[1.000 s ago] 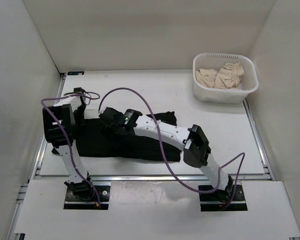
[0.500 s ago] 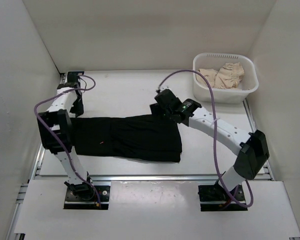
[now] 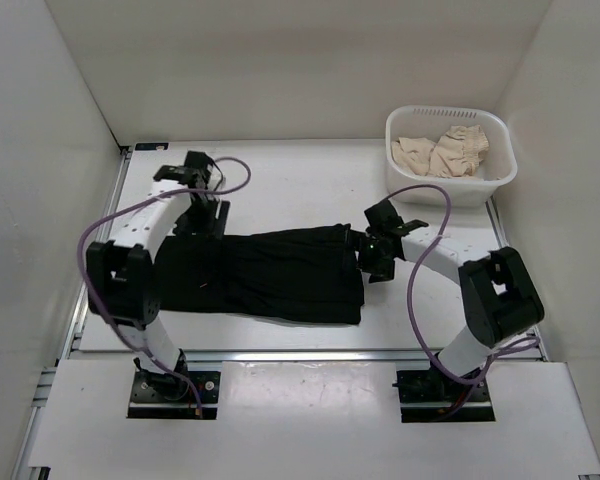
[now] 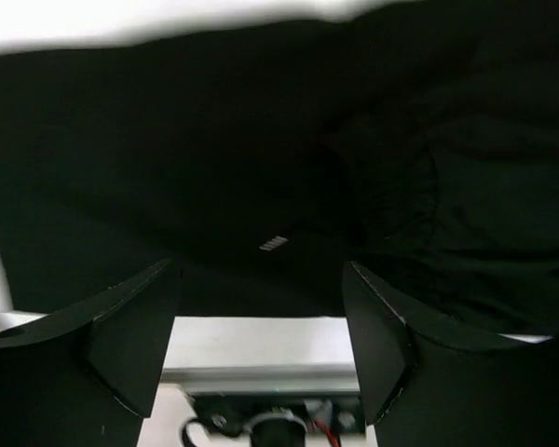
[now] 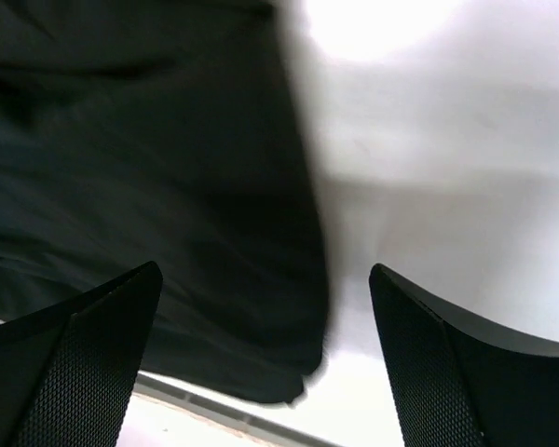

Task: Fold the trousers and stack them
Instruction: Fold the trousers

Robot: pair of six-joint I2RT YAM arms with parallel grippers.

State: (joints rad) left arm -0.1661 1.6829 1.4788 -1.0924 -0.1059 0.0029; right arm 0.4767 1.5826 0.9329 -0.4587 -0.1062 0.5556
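Change: the left end effector (image 3: 202,216) has been shifted rightwards along the upper edge of the trousers (image 3: 270,275). The right end effector (image 3: 372,258) has been drawn back from their upper right corner to their right edge.
Trousers: laid out flat as a black band across the middle of the worktop (image 3: 290,180), left to right.
Left end effector: jaws spread wide, nothing held, black cloth seen beneath.
Right end effector: jaws spread wide, nothing held, poised over the cloth edge.
Basket (image 3: 450,190): set at the upper right, well apart, with beige garments (image 3: 442,152) inside.
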